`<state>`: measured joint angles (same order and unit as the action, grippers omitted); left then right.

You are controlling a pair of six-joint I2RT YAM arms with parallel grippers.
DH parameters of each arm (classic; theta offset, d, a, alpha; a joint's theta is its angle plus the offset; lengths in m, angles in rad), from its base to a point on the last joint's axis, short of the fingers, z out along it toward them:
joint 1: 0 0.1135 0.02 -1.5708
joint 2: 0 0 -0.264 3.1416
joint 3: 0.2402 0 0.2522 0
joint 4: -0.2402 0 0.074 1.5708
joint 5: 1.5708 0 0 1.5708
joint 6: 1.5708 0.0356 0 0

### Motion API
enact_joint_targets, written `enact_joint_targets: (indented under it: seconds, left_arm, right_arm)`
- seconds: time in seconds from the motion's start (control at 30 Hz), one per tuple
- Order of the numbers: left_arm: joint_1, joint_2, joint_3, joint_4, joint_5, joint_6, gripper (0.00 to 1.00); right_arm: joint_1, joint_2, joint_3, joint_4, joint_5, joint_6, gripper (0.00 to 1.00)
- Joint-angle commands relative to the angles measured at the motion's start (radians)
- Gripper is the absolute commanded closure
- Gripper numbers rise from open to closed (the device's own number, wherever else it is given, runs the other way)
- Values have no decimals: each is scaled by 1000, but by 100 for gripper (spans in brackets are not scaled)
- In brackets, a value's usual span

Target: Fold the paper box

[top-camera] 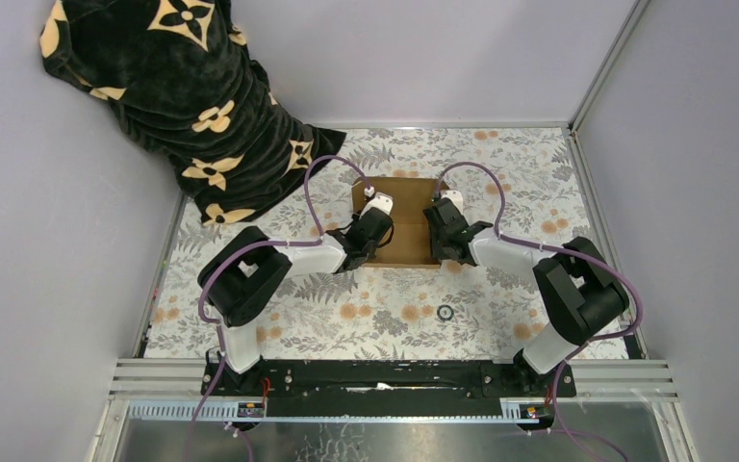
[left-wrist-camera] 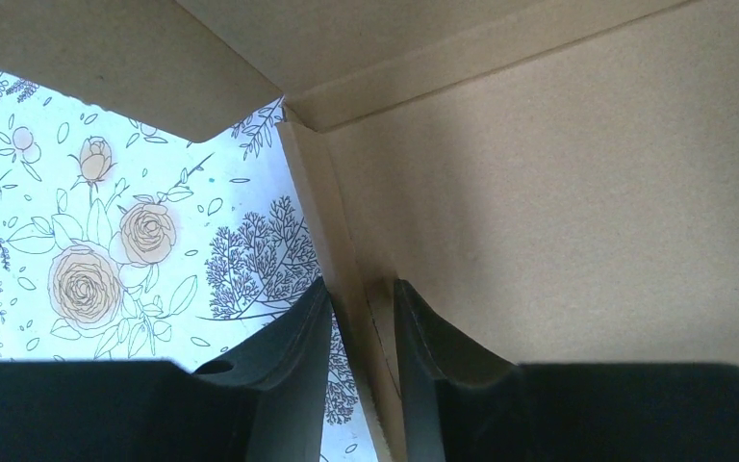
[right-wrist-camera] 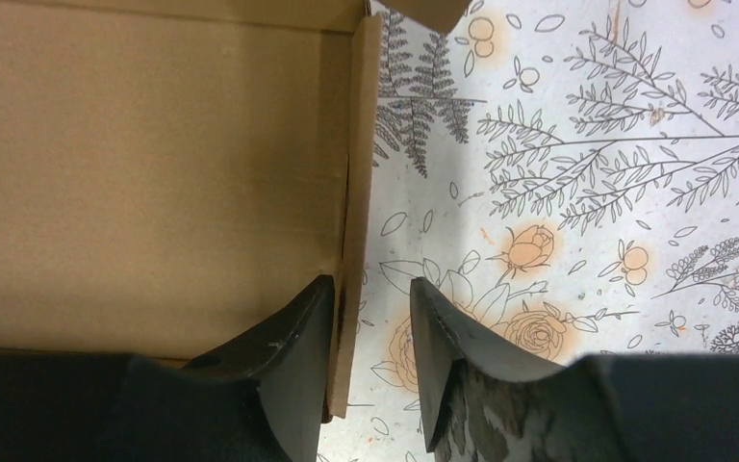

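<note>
Roughly midway between the left and right edges of the table (top-camera: 346, 318), toward the far edge, sits the box (top-camera: 406, 229), with an arm on each side of it. The left gripper (left-wrist-camera: 360, 286) straddles the left wall (left-wrist-camera: 332, 207), jaws spread, with cloth showing between the outer finger and the cardboard. The right gripper (right-wrist-camera: 372, 281) straddles the right wall (right-wrist-camera: 354, 192) the same way. Its jaws are parted, the inner finger is close against the wall and there is a plain gap on the outer side. Whether either pad actually touches the card is hard to tell from these angles.

The main risk, I think, is uneven closing. If one gripper bites before the other, the light box may slide or twist on the smooth printed cloth. A pinch placed off the crease could also buckle the wall rather than hinge it. The right wall leans slightly and looks thin at its edge, so a hard squeeze might crush the fluting.

The box is plain brown corrugated card, matte, with sharp scored creases and a round-cornered tab (left-wrist-camera: 135, 77) at the far left corner. The fingers are black, curved and tapered. A plush black blanket (top-camera: 183, 96) fills the far left corner.
</note>
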<state>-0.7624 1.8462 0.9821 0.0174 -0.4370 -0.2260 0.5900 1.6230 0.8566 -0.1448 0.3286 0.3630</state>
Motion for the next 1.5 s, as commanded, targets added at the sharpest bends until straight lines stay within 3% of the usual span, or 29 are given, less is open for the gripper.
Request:
enact_joint_targets:
  seconds: [0.0,0.43,0.67,0.97,1.07,1.27,1.47]
  left_arm:
    - [0,7,15,-51,-3,6,64]
    - [1,1,1,-47,-6,4,64]
    - [0,4,-2,-48,-9,-2,64]
    - [1,3,6,-53,-15,-6,64]
    - [2,17,33,-62,-20,2,62]
    - [29,74,156,-112,-18,24,43]
    - [37,0,158,-117,-12,29,34]
  right_arm:
    - [8,11,65,16,50,-6,57]
    - [8,69,78,25,40,-11,73]
    - [8,72,81,-8,111,-22,86]
    - [7,81,99,-41,179,-41,87]
    - [4,80,103,-11,124,-53,83]
    - [-29,74,184,-20,6,-73,41]
    - [-30,-58,193,-33,-29,-101,30]
